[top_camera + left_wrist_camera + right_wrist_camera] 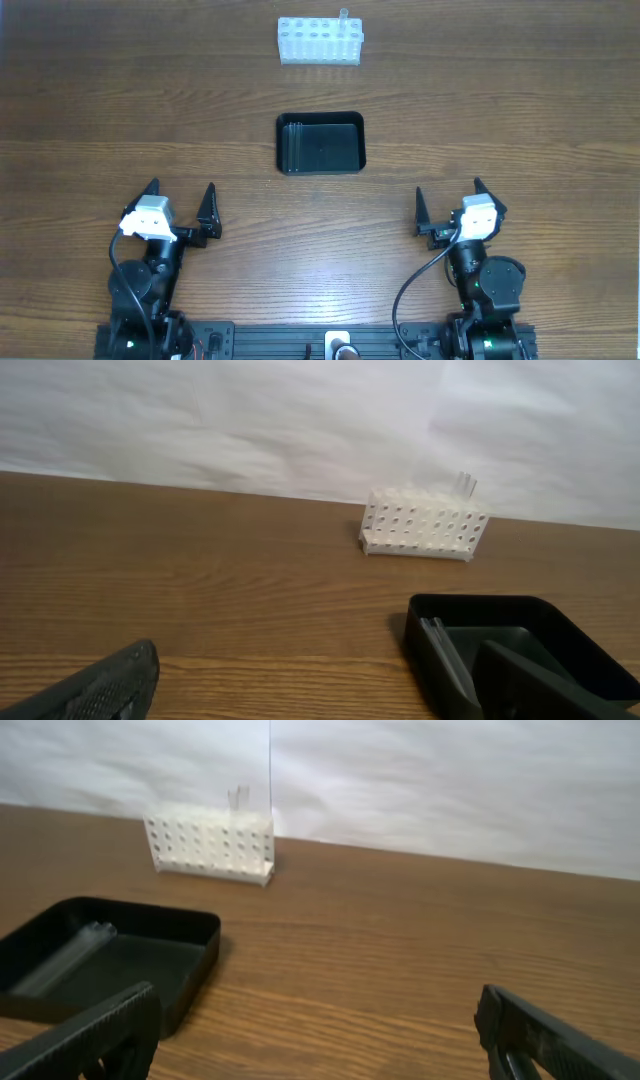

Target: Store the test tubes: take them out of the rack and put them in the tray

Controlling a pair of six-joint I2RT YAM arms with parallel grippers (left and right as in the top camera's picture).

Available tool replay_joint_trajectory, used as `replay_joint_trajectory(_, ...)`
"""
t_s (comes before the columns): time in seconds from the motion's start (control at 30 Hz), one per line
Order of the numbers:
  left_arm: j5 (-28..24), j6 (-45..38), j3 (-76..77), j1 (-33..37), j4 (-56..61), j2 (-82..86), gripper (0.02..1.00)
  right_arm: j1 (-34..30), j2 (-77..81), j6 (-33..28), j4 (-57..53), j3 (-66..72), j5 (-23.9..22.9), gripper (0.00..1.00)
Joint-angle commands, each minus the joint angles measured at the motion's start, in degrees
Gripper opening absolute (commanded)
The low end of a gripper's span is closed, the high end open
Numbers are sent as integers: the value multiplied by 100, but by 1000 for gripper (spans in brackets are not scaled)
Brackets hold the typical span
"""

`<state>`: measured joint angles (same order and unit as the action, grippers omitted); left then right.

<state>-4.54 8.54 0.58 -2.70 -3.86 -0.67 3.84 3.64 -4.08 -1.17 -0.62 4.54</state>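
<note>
My left tool (181, 192) and right tool (448, 192) sit low near my bases, both spread apart and empty, flanking the black tray (320, 116) so either can reach. Clear test tubes (292, 142) lie along the tray's left wall. At least one upright tube (344, 16) stands at the white rack's (319, 45) right end, farther up the desk (100, 120).

A lab-style test bench.
A white tube rack (320, 42) is standing at twelve o'clock on the wood-grain table (100, 120), a plain white wall (200, 410) rising behind.
</note>
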Motion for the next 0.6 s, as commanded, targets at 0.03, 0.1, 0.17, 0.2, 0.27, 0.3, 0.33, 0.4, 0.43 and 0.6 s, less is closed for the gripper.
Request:
replay_joint_trajectory(0.03, -52, -83, -24, 22, -22, 50, 998, -28, 1016, -286, 498, -339, 4, 991)
replay_joint_trajectory(0.1, -52, -83, -24, 22, -22, 50, 998, -28, 1707, -284, 852, -605, -61, 993)
replay_joint_trajectory(0.17, -52, -83, -24, 22, -22, 50, 998, -26, 2531, -284, 1239, -962, -125, 991)
replay_joint_trajectory(0.2, -52, -83, -24, 22, -24, 50, 998, -26, 2887, -284, 1412, -1132, -142, 993)
replay_joint_trajectory(0.27, -52, -83, -24, 22, -24, 50, 998, -26, 3663, -284, 1790, -1537, -162, 993)
replay_joint_trajectory(0.3, -52, -83, -24, 22, -22, 50, 996, -28, 4059, -284, 2000, -1764, -199, 993)
replay_joint_trajectory(0.33, -52, -83, -24, 22, -24, 50, 998, -26, 4389, -282, 2164, -1969, -264, 993)
replay_joint_trajectory(0.4, -52, -83, -24, 22, -24, 50, 998, -26, 5104, -284, 2470, -2461, -391, 993)
replay_joint_trajectory(0.43, -52, -83, -24, 22, -22, 50, 998, -26, 5386, -282, 2544, -2677, -457, 993)
replay_joint_trajectory(0.6, -52, -83, -24, 22, -22, 50, 998, -9, 6658, -284, 2588, -3805, -702, 993)
